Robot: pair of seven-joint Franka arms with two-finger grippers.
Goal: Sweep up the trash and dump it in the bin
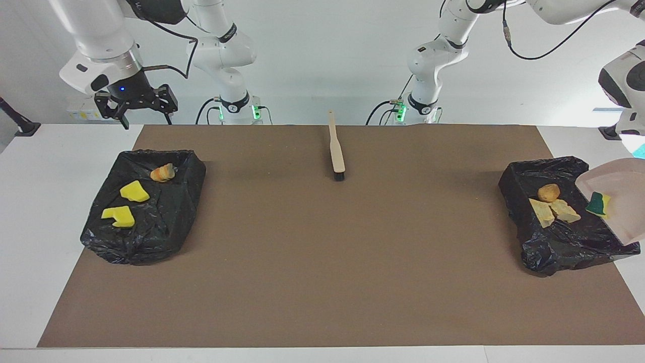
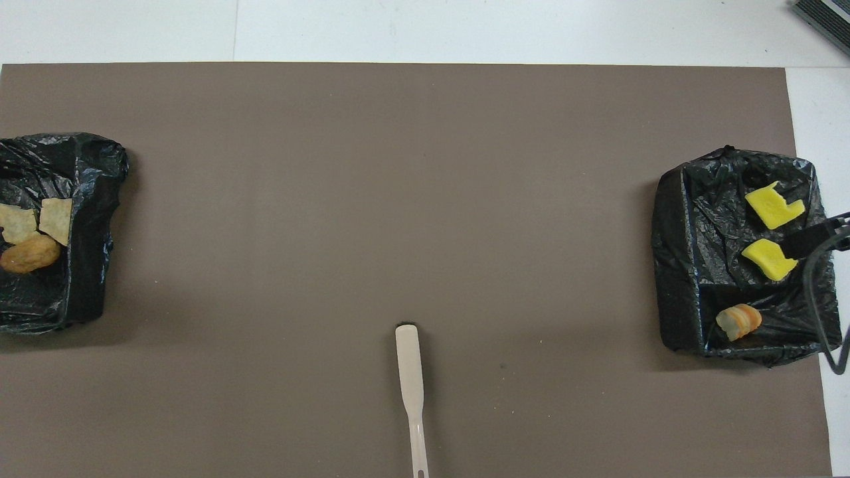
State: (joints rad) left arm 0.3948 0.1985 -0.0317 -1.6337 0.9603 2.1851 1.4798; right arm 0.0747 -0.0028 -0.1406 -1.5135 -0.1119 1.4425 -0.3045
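The beige dustpan [image 1: 617, 201] hangs steeply tilted over the black-lined bin [image 1: 554, 257] at the left arm's end, carried by my left gripper, which is past the picture's edge. A yellow-green piece of trash [image 1: 598, 204] still lies on the pan. In that bin [image 2: 86, 265] lie a brown lump [image 1: 548, 192] and two tan pieces [image 1: 541, 212] [image 1: 565, 210]. My right gripper [image 1: 145, 118] is open and empty, raised over the table's edge beside the second bin [image 1: 131, 247].
The second bin [image 2: 677, 265], at the right arm's end, holds two yellow foam pieces [image 2: 773, 204] [image 2: 769, 259] and an orange-striped piece [image 2: 738, 321]. The beige brush [image 1: 336, 151] lies on the brown mat [image 1: 322, 262] midway between the arms' bases, bristles pointing away from the robots.
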